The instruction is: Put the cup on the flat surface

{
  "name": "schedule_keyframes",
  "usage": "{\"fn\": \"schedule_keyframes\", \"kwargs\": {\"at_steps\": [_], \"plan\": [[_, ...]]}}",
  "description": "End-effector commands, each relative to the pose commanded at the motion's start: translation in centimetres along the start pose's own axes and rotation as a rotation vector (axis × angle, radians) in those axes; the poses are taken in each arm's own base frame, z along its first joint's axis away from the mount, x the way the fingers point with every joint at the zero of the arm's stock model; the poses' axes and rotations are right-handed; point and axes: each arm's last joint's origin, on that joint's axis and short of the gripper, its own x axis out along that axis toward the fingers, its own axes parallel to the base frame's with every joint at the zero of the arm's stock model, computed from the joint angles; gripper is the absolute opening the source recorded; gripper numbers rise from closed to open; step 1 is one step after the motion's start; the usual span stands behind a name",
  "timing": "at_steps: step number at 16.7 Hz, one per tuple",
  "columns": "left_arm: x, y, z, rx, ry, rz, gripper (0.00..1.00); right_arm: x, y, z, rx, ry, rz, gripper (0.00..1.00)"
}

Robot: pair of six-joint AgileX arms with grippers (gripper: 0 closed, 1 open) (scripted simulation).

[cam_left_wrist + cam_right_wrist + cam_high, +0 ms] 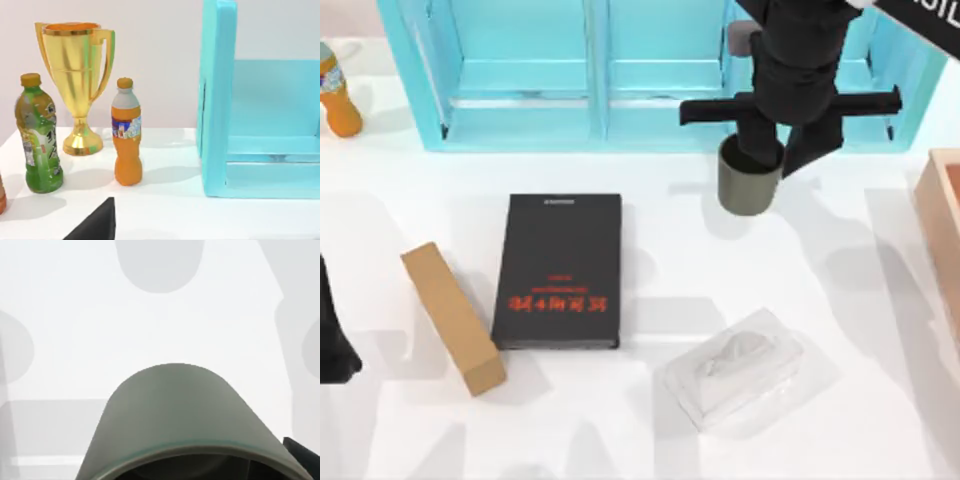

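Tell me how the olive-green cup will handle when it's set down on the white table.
The small olive-green cylindrical cup, gripped at its rim by the right tool, looks rigid. Its smooth wall may slip. On the white tabletop, it would probably stand steady.

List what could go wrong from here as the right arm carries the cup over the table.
1. The right gripper seems to hold the cup only at its rim, so it might slip or tilt on release.
2. The cup hangs close to the blue shelf; a swing back could clip it.
3. Setting down further along the table, it could land on the clear plastic box or black book.
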Motion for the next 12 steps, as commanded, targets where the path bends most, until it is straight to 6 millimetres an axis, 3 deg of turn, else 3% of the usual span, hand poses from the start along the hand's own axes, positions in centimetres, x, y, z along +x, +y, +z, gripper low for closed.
{"fn": "schedule_keyframes", "kwargs": {"at_steps": [3,8,12], "plan": [[0.0,0.0,0.0,0.0,0.0,0.0,1.0,1.0,0.2,0.0,-0.003,-0.002,0.0,0.0],[0.0,0.0,0.0,0.0,0.0,0.0,1.0,5.6,0.7,-0.1,0.003,-0.004,0.005,0.0],[0.0,0.0,0.0,0.0,0.0,0.0,1.0,6.3,0.8,-0.2,0.003,-0.002,0.004,0.0]]}}
